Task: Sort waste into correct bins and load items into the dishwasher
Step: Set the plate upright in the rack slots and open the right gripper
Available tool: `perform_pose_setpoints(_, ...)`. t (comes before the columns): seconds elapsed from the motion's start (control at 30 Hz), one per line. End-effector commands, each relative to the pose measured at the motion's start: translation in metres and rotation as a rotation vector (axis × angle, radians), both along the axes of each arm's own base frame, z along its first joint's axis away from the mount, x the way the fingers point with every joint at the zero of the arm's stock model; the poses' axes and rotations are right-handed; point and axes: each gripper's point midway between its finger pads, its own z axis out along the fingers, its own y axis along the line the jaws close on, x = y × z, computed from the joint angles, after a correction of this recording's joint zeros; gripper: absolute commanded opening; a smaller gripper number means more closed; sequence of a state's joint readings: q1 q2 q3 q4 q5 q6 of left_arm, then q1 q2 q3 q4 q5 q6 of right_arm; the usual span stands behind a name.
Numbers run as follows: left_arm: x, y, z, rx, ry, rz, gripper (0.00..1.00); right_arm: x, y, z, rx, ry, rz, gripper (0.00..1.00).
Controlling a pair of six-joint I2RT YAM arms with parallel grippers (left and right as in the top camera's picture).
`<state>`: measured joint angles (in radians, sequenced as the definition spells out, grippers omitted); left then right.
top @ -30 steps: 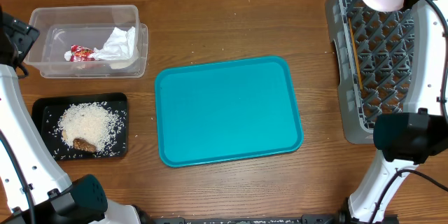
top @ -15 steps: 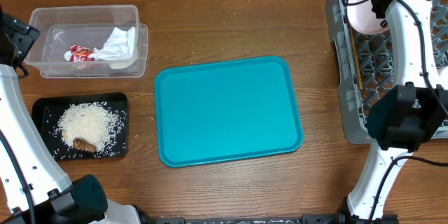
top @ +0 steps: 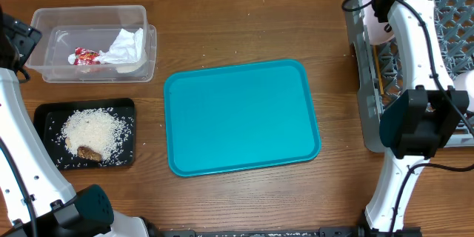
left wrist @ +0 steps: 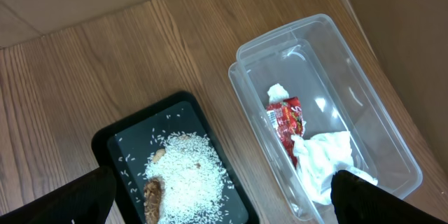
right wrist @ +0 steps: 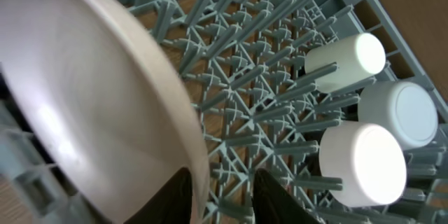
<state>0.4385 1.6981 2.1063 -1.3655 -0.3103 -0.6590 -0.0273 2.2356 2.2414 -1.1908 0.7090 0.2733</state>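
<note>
My right gripper (right wrist: pixel 224 196) straddles the rim of the large white plate (right wrist: pixel 91 112), which stands on edge at the far left side of the grey dish rack (right wrist: pixel 280 91). Its fingers are slightly apart, with a gap showing between the plate and the right finger. In the overhead view the plate (top: pixel 372 29) sits under that arm. Three white cups or bowls (right wrist: pixel 360 164) stand upside down on the pegs. Chopsticks (top: pixel 377 70) lie along the rack's left side. My left gripper (left wrist: pixel 231 196) is wide open and empty above the black tray (left wrist: pixel 112 140) and clear tub (left wrist: pixel 378 133).
The clear tub (top: pixel 96 15) holds the napkin (top: pixel 127 44) and red wrapper (top: pixel 85 56). The black tray (top: pixel 44 115) holds rice (top: pixel 92 132) and a brown scrap (top: pixel 90 152). A bare teal serving tray (top: pixel 241 115) lies mid-table. The dish rack (top: pixel 444 15) fills the right edge.
My right arm has swung the plate from above the rack's far end down and left, tipping it on edge at the rack's left side. The left arm has not moved.
</note>
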Motion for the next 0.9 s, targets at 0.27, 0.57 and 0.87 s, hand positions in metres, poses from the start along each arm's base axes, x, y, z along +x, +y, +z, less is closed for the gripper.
perform_pose_setpoints(0.27,0.001,0.002,-0.001,0.000,-0.003,0.017,1.00,-0.074,0.069,0.151,0.404,-0.292,0.130,0.62)
perform_pose_setpoints(0.57,0.001,0.002,-0.001,0.000,-0.003,0.018,1.00,-0.082,-0.003,0.154,0.296,-0.349,-0.039,0.15)
perform_pose_setpoints(0.87,0.001,0.002,-0.001,0.000,-0.003,0.017,1.00,-0.011,-0.057,0.063,0.605,-0.405,-0.056,0.04)
